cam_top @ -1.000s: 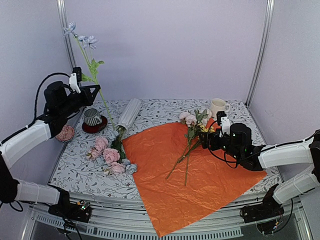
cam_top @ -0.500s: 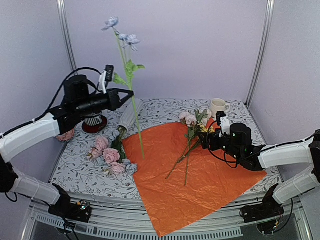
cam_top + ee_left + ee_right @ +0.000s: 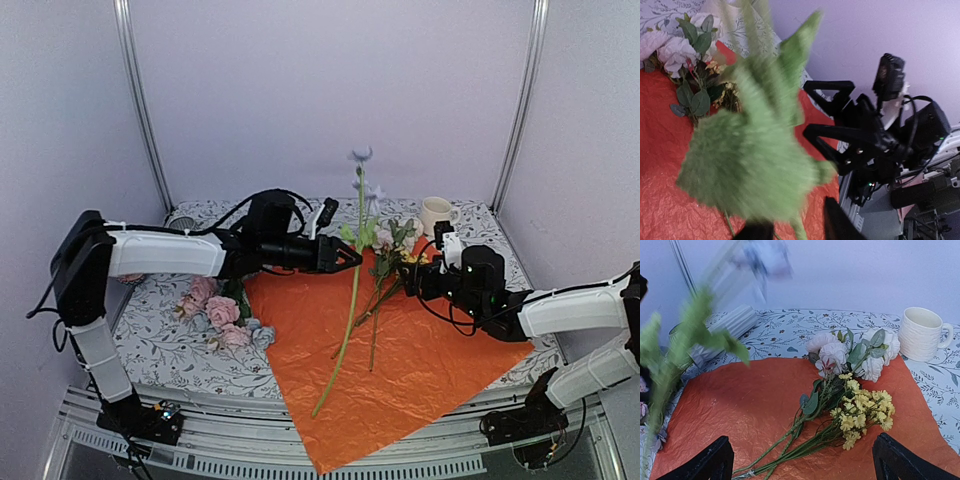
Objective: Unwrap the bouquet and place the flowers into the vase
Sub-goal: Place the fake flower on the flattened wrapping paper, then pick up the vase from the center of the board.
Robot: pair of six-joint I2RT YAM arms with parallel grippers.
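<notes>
Stem of pale blue artificial flowers (image 3: 344, 335) leaning over crinkly orange paper sheet (image 3: 430, 370), left gripper (image 3: 348, 258) at its leaves, I cannot tell if clamped, right gripper (image 3: 801, 450) spread wide above pink, white and yellow bunch (image 3: 840, 390), white ribbed vase (image 3: 737, 320) lying sideways behind.

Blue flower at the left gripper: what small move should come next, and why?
Probably the left gripper should lay the blue flower down on the orange paper: the vase lies on its side, so it cannot take a stem yet.
</notes>
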